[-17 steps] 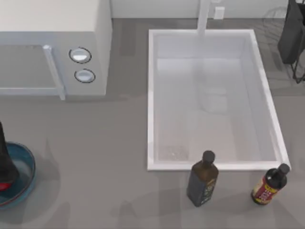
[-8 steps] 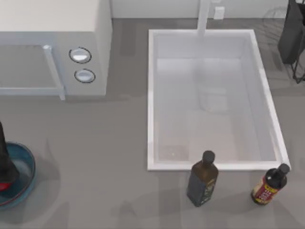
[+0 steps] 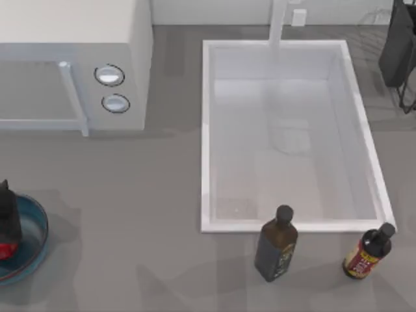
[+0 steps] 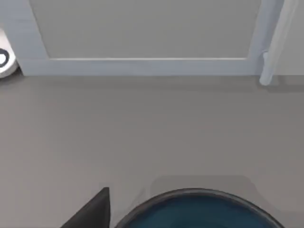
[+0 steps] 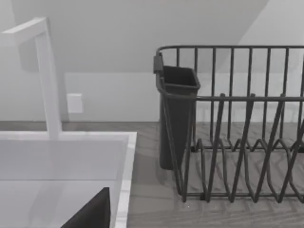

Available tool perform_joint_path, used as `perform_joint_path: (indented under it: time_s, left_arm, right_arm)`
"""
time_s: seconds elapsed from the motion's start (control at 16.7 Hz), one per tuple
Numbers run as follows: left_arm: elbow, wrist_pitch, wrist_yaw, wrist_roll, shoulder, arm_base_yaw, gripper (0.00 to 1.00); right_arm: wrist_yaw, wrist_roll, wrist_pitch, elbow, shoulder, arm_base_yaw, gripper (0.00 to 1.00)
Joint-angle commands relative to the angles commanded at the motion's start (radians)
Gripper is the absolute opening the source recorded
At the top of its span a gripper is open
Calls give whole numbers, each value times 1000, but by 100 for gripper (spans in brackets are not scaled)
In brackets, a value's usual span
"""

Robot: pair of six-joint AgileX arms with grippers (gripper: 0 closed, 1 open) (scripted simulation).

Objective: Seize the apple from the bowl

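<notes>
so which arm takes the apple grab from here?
Left. Its gripper hangs right over the bowl at the table's left edge, with the apple just beneath it.

Apple (image 3: 5, 249) half behind left claw (image 3: 8, 224)

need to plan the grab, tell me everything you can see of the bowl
The bowl is wide, shallow and round, glossy teal-blue with a darker rim, sitting upright on the grey counter at the top view's lower left edge, partly cut off by the frame. The apple shows as a red patch inside it, at its left. The left arm's dark pincer is over that side, hiding part of the inside. The left wrist view shows its rim, with the microwave beyond.
</notes>
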Motion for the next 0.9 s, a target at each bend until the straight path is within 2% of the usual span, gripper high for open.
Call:
perform_joint_path:
  time_s: [0.54,0.72,0.9]
  left_arm:
    - [493,-544,0,48,780,38,100]
    - [595,-656,0,57,940,46,100]
    - [641,-706,0,62,1006,50,100]
  right_arm:
    - [0,0,0,0,0,0,100]
    - [0,0,0,0,0,0,100]
    - [0,0,0,0,0,0,100]
